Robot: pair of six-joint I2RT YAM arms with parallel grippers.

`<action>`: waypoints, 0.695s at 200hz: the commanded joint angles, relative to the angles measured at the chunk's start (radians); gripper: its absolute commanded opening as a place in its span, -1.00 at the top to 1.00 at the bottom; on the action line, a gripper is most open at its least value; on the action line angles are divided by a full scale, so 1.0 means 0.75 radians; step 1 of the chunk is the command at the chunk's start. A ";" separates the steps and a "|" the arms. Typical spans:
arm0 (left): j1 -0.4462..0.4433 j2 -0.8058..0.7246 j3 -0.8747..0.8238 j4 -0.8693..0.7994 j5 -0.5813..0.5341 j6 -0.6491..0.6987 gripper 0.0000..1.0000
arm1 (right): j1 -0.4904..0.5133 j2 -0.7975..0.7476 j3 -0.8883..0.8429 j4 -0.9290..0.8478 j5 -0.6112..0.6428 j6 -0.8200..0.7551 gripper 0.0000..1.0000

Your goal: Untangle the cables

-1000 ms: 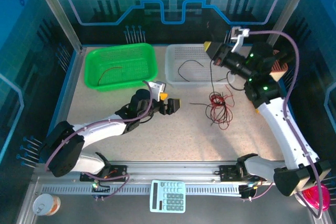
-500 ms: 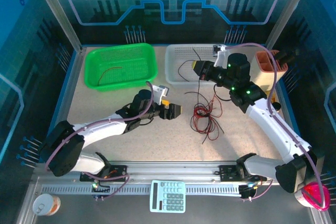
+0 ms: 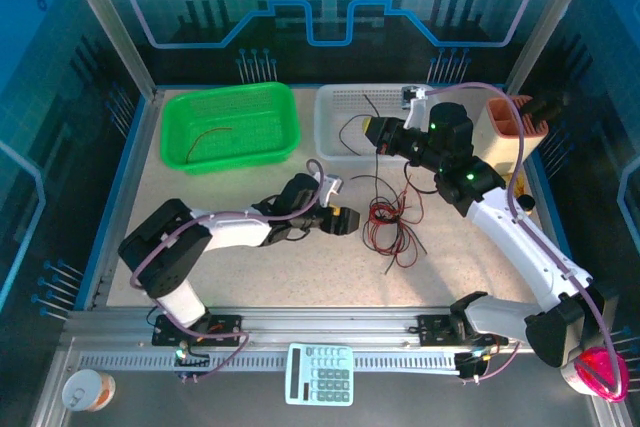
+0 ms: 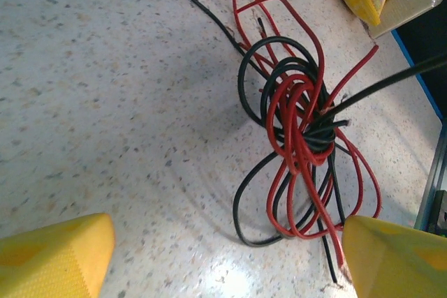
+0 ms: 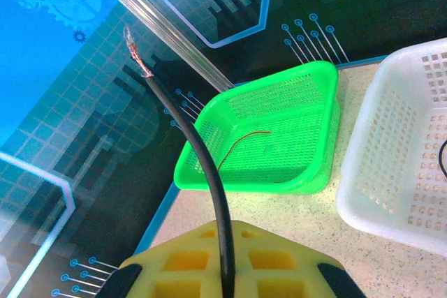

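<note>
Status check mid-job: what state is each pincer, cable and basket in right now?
Left pincer: open, beside the tangle, empty.
Right pincer: shut on a black cable.
Held black cable: lifted, frayed tip free, other end in the tangle.
Tangle: knotted red and black loops on the table.
Green basket: one red cable inside.
White basket: second black cable inside.

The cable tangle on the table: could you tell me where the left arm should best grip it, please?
Probably the knot at the middle of the cables, at a slant from the left, left fingers straddling it: the strands pile up there, while the outer loops lie flat on the table.
</note>
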 commanded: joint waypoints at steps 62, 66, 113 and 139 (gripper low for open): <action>-0.033 0.213 0.211 0.099 0.171 -0.010 -0.54 | 0.037 -0.050 0.054 0.047 -0.056 0.034 1.00; -0.033 0.222 0.216 0.105 0.175 -0.013 -0.52 | 0.036 -0.050 0.056 0.048 -0.056 0.034 1.00; -0.035 0.267 0.224 0.205 0.224 -0.048 -0.33 | 0.036 -0.052 0.085 0.069 -0.078 0.065 1.00; -0.035 0.273 0.213 0.301 0.262 -0.084 -0.21 | 0.038 -0.054 0.106 0.075 -0.086 0.077 1.00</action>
